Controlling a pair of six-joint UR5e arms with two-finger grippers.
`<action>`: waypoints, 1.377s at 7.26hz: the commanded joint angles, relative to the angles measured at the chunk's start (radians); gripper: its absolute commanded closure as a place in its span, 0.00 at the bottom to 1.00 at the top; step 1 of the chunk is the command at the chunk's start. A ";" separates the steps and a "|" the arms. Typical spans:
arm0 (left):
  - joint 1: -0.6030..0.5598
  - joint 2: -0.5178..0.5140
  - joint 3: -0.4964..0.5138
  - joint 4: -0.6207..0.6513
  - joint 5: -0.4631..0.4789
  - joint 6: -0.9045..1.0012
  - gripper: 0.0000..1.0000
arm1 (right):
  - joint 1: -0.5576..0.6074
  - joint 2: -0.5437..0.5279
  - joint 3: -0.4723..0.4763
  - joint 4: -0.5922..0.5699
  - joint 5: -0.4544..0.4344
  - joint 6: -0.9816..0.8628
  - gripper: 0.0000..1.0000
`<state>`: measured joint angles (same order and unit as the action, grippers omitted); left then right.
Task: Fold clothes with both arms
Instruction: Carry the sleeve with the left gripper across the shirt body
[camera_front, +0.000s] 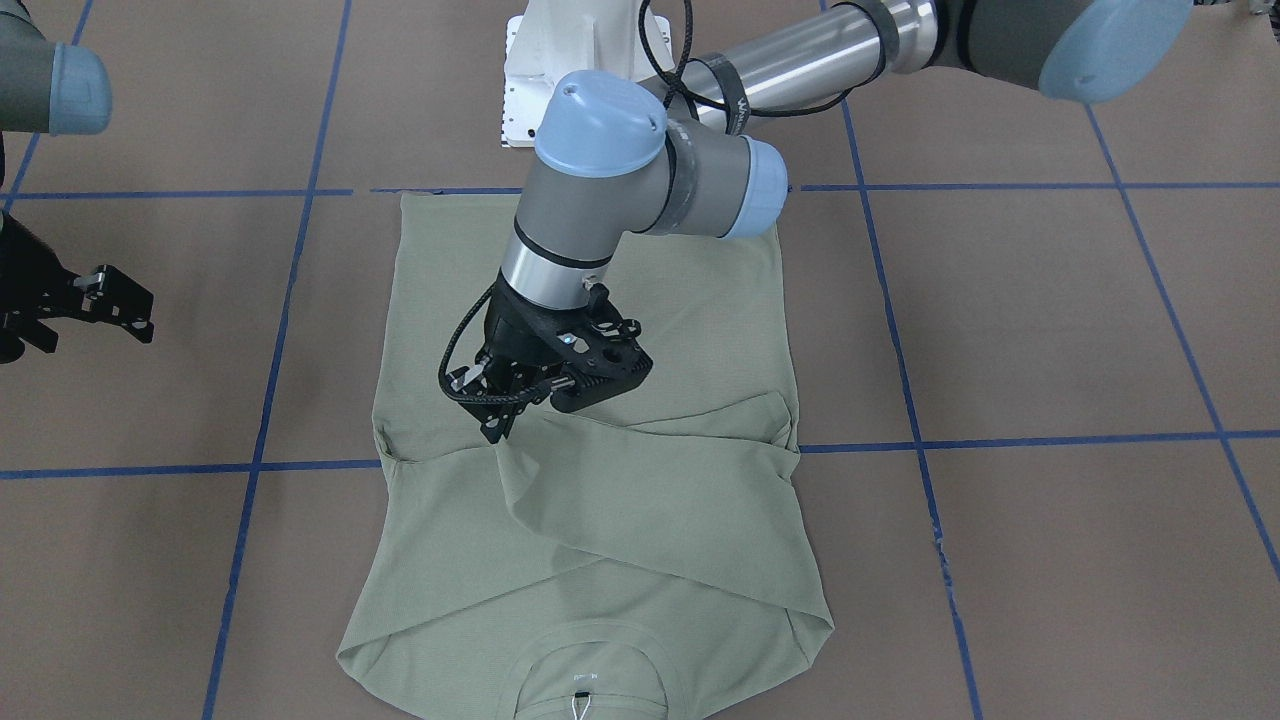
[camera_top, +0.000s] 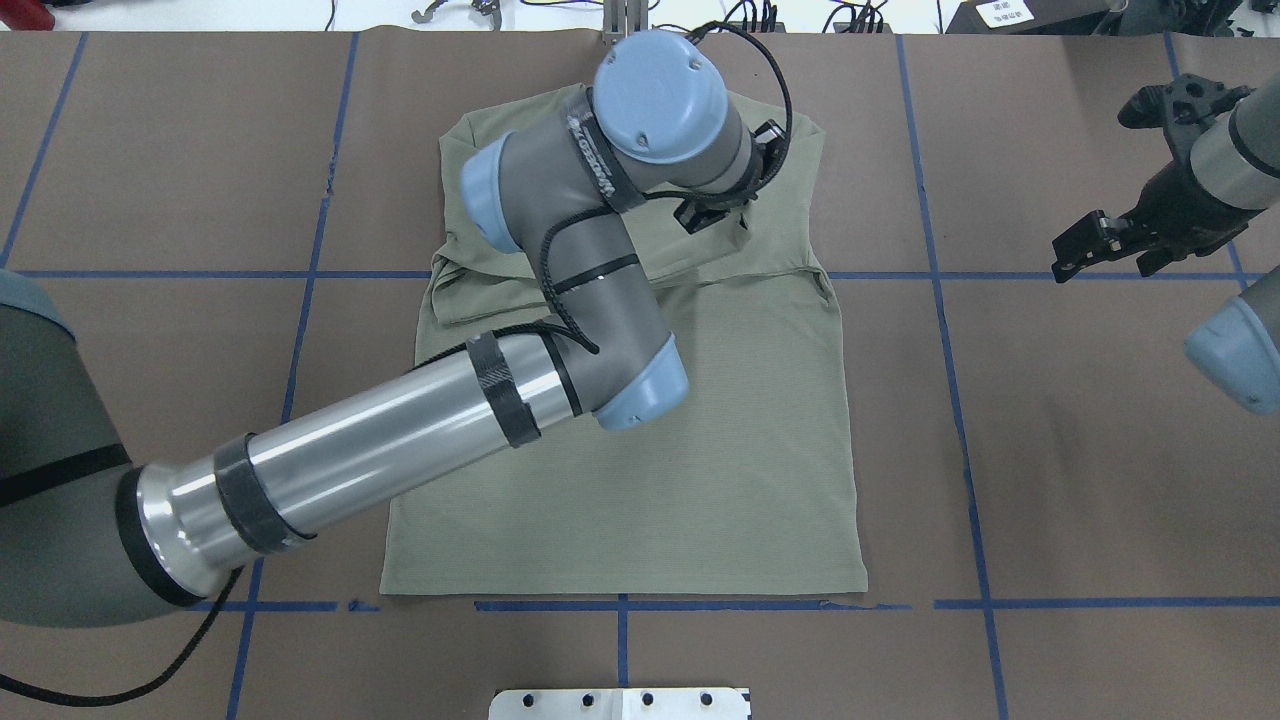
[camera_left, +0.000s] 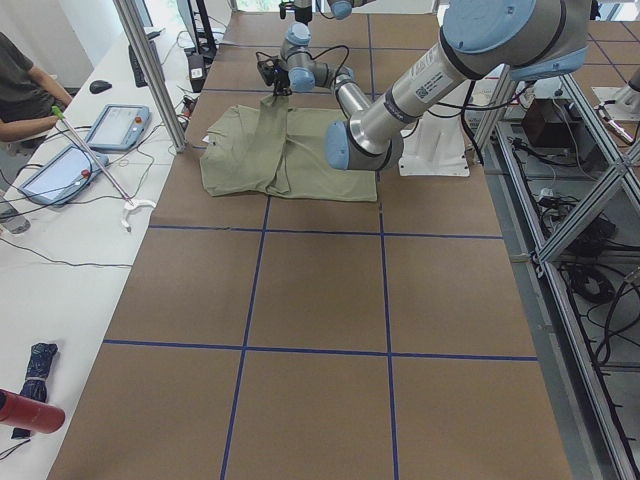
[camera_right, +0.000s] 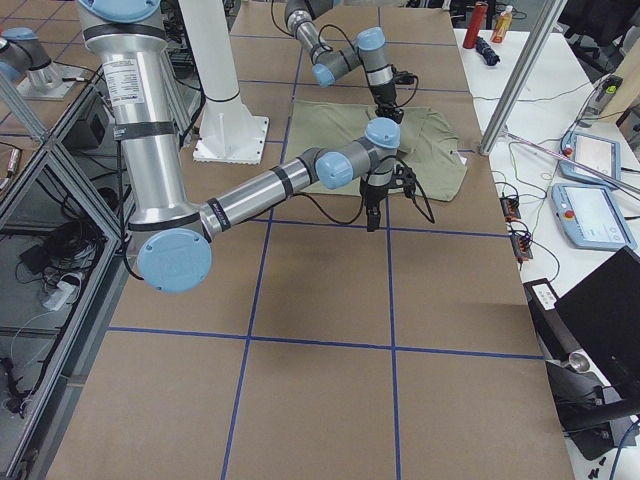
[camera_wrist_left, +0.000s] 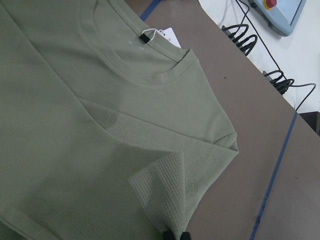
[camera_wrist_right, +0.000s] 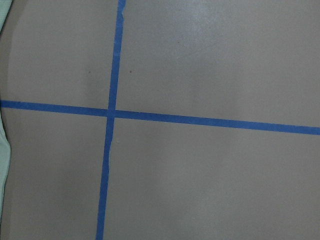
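Brown table (camera_front: 1050, 330), blue tape grid (camera_front: 1000, 186); white bench (camera_left: 70, 230) alongside, teach pendants (camera_left: 115, 127), aluminium post (camera_left: 150, 70).

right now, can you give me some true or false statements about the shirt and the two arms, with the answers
1. The left arm's fingers pinch a sleeve of the shirt. True.
2. The right arm's fingers also hold the shirt. False: they hang over the table beside it, holding nothing.
3. The collar lies on the side away from the robot's base. True.
4. The shirt is folded in half, hem to collar. False: its body lies flat at full length.
5. A white tag sits at the collar. True.
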<state>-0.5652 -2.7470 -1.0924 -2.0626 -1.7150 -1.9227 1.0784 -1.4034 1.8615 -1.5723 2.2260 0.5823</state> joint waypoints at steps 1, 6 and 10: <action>0.077 -0.053 0.062 -0.020 0.057 0.006 0.00 | 0.000 0.009 0.001 0.000 0.001 0.002 0.00; 0.019 0.209 -0.188 0.010 0.069 0.229 0.00 | -0.064 0.009 0.033 0.126 -0.005 0.180 0.00; -0.036 0.528 -0.577 0.192 0.014 0.524 0.00 | -0.337 -0.034 0.155 0.255 -0.176 0.534 0.00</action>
<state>-0.5919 -2.3144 -1.5463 -1.9375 -1.6823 -1.4952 0.8318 -1.4160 1.9627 -1.3267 2.1070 1.0302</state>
